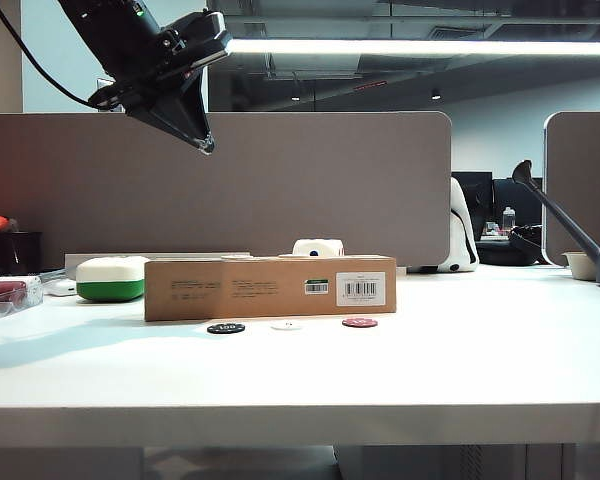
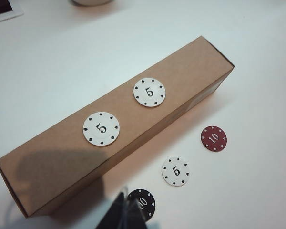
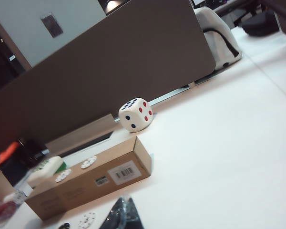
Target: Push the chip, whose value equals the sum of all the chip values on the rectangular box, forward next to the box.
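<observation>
The left claw is hanging high at 10 o'clock, seemingly narrow — it should be lowering behind the chip, nudging it toward the rectangular box; the right claw — closed.

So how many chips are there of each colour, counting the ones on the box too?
White chips: 3, two on the rectangular box at and, one on the table
Dark red chip: 1
Black chip: 1
Total: 5
</observation>
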Robot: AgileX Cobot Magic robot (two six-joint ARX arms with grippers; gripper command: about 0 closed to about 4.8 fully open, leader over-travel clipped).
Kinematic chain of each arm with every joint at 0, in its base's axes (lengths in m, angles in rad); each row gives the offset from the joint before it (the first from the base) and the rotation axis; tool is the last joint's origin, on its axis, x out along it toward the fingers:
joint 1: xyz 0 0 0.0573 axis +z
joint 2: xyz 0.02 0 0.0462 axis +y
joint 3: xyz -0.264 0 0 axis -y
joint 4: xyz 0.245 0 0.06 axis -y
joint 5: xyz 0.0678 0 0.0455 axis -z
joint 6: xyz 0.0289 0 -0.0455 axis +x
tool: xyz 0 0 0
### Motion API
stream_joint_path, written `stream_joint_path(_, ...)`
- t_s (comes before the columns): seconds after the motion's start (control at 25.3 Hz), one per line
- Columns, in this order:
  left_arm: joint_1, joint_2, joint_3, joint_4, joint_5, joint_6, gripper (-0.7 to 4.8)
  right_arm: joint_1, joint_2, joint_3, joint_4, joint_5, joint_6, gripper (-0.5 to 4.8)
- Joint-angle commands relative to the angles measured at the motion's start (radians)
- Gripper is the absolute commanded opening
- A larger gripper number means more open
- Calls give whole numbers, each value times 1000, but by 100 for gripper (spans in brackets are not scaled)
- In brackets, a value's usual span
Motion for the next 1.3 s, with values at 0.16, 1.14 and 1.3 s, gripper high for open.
stream_joint_path(0.16,0,0,7,10,4,0,-5,-2,2,11,8,24,37,-5)
stream_joint_path(1.14,-1,0,5,18,4,0,-5,81,1111,832,-91,-93,-233,-5)
stream_joint_path(1.3,-1,0,5,18,4,0,-5,148,1240,893,-94,-93,-238,-5)
